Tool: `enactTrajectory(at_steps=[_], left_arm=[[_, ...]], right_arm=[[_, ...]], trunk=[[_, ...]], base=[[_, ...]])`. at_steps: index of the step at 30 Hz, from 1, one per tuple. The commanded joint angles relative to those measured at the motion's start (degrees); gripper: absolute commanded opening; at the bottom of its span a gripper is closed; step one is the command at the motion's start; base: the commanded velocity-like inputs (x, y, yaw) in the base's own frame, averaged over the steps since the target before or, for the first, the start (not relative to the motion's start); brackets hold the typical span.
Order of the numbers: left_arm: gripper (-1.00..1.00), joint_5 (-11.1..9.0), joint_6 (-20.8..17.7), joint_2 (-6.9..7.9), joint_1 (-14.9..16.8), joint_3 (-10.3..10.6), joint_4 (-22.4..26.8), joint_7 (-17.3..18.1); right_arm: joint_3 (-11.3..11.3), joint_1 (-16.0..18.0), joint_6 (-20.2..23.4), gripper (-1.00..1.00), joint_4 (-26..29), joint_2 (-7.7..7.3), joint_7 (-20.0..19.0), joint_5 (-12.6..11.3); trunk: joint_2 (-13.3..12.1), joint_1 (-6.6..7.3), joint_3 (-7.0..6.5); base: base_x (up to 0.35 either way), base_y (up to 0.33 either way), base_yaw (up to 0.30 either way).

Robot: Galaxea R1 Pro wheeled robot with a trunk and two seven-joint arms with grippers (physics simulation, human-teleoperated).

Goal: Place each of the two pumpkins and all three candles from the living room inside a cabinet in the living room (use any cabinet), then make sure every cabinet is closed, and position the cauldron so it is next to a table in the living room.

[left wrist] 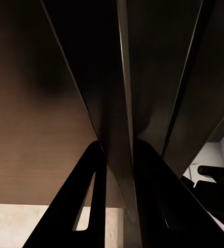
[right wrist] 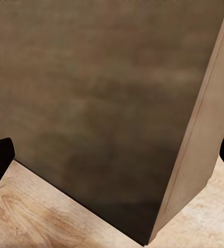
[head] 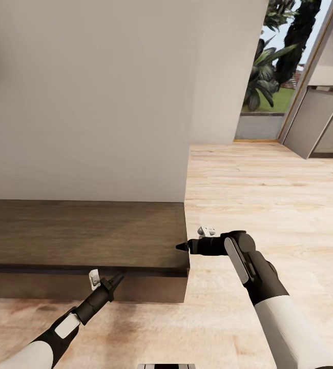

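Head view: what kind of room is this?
Probably a home living area: a low dark wooden cabinet against a plain white wall, light wood plank floor, and a glazed opening onto garden plants, with kitchen-like units beyond.

At your twelve o'clock stands a plain white wall (head: 110,97). Pale wooden floor (head: 269,205) runs from your five o'clock up to one o'clock — there a glass door (head: 276,72) shows green plants (head: 269,72) outside, with grey kitchen units (head: 323,123) beside it.
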State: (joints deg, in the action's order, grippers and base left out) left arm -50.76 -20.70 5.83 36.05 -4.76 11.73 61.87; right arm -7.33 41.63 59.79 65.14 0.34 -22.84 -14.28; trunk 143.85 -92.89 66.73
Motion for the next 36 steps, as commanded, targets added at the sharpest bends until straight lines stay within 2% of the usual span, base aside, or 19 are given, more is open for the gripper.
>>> enactTrajectory(at_steps=[1,27,36], left_arm=[[-1.0,0.5,0.0,-0.03,0.1,-1.4,0.0,-0.2],[-1.0,0.5,0.0,-0.03,0.1,-1.4,0.0,-0.7],[-1.0,0.6,1.0,-0.03,0.1,-1.4,0.0,-0.8]], right_arm=[[0.0,0.0,0.2,1.0,0.0,0.01,-0.3,0.2],[0.1,0.0,0.2,1.0,0.1,0.01,-0.3,0.2],[0.0,0.0,0.2,1.0,0.1,0.01,-0.3,0.2]], trunk=[[0.0,0.0,0.04],[0.0,0.0,0.04],[0.0,0.0,0.04]], base=[[0.0,0.0,0.0],[-0.042,0.0,0.0],[-0.196,0.0,0.0]])
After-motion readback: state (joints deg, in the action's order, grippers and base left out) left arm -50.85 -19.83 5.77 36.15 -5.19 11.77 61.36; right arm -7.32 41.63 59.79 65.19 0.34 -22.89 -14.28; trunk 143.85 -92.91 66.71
